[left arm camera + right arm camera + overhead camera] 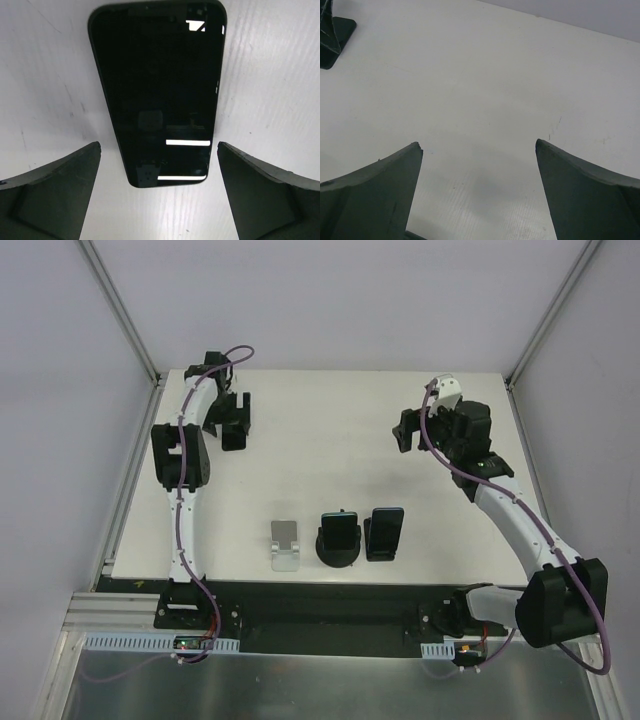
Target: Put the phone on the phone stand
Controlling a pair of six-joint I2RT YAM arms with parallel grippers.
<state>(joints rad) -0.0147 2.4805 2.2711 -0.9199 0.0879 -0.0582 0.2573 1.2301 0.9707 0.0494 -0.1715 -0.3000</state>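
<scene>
A black phone (157,90) lies flat, screen up, on the white table at the far left; in the top view it shows as a dark slab (233,442) right at the left fingers. My left gripper (159,146) is open, its fingertips either side of the phone's near end and not touching it; it also shows in the top view (232,418). An empty silver phone stand (285,543) sits near the front edge. My right gripper (479,145) is open and empty over bare table, and is seen in the top view (405,430).
A round black stand (339,540) and a black stand (384,534) to its right each hold a dark phone, right of the silver stand. A dark base (332,32) shows at the right wrist view's top left. Frame posts stand at the back corners.
</scene>
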